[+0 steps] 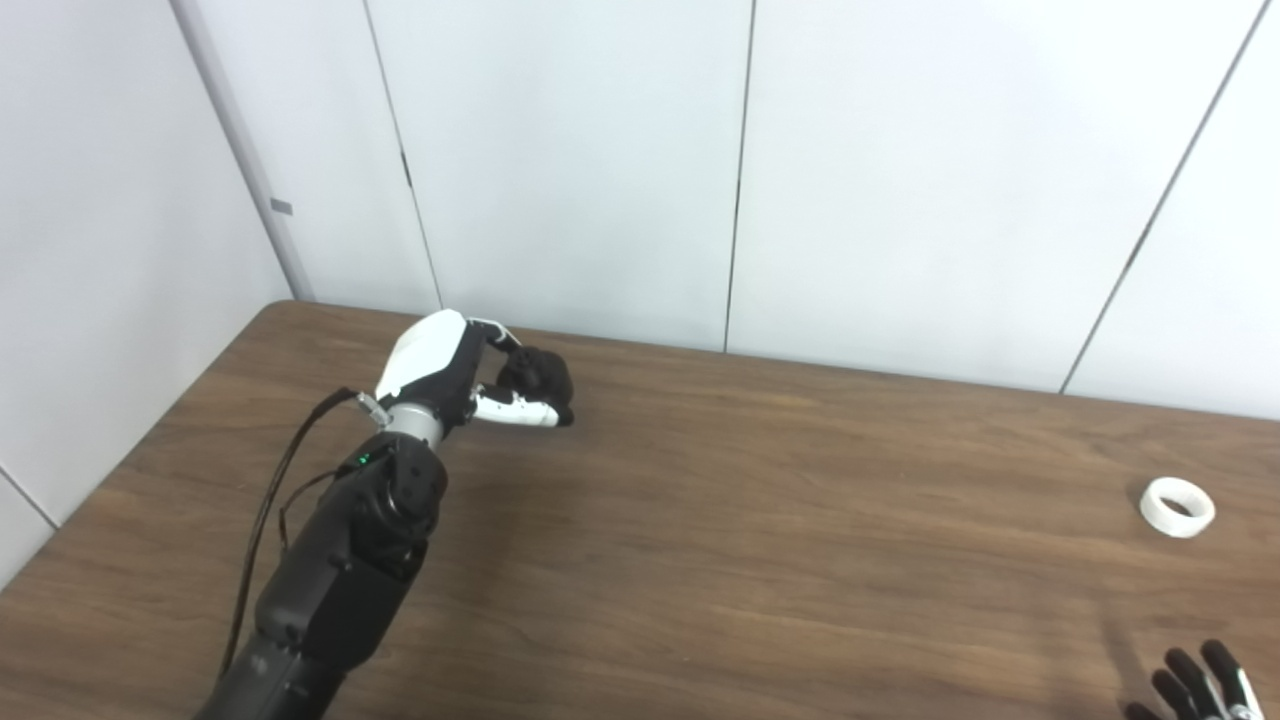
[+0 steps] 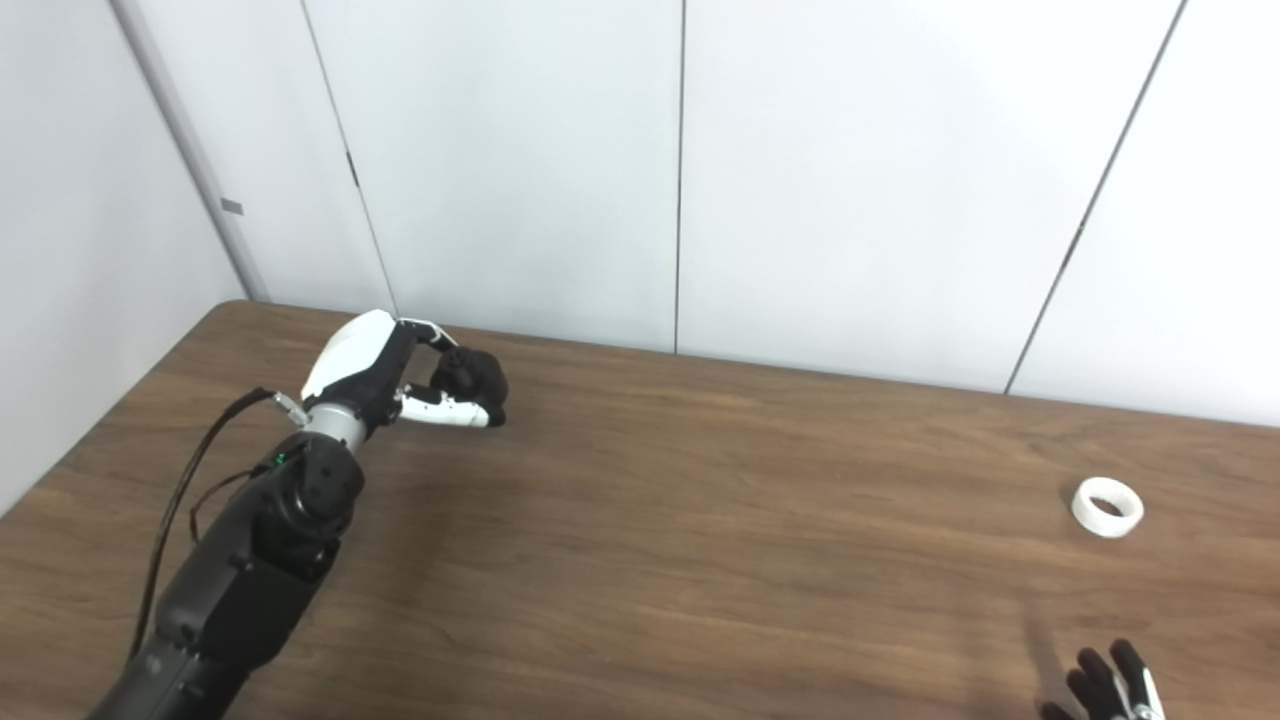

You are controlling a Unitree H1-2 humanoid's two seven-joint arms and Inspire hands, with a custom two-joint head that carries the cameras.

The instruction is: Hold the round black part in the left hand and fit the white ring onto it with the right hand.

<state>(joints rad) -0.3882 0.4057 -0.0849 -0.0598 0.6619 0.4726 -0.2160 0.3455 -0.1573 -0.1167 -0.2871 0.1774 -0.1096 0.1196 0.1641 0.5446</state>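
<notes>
Left hand [image 1: 470, 375], white-backed with black fingers, was reached out over the far left part of the brown wood-grain table [image 1: 700, 540], its fingers and thumb curled round the round black part [image 1: 535, 378]. That part sat inside the grip, right at the fingertips, held at or just above the tabletop; contact with the table couldn't be made out. It read as a dark rounded lump, surface detail lost against the black fingers. Small white plastic ring [image 2: 1107, 506] lay flat on the table far off to the right, hollow centre facing up, well apart from both hands. Right hand [image 2: 1105, 690] showed only as black fingertips at the bottom right corner, fingers spread, holding nothing, near the ring but not touching it. Left eye view cut that hand off closer to the frame's right edge; right eye view showed it slightly further in, with more bare table to its right. White wall panels [image 1: 900, 180] stood behind the table's far edge.
</notes>
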